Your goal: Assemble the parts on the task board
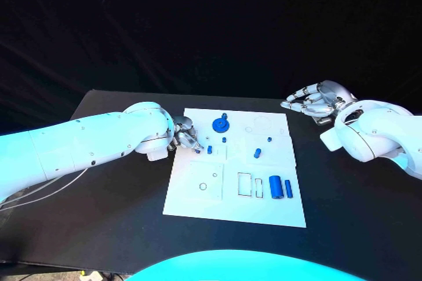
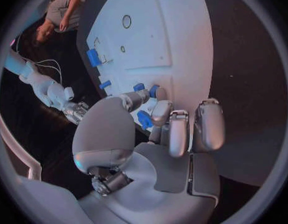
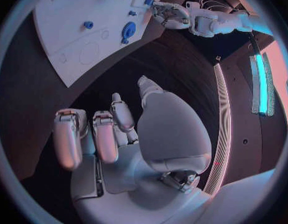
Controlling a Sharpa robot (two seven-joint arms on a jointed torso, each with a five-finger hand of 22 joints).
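We see the left silver hand [image 1: 185,133] at the white task board's [image 1: 198,199] left edge, fingers [image 2: 157,112] pinching a small blue part [image 2: 144,119]; the right silver hand [image 1: 314,100] hovers off-board above the black counter [image 1: 114,189], fingers loosely curled, grasping nothing.

Right hand [image 3: 128,139] empty over black table [image 3: 32,94], task board [image 3: 75,30] beyond

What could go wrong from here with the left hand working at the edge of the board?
The left hand has its fingertips down among small blue pieces at the task board edge; a slip could knock the nearby short peg out of place. Its grip is hard to judge, so a piece might drop. The right hand hangs off the board and gives it no support.
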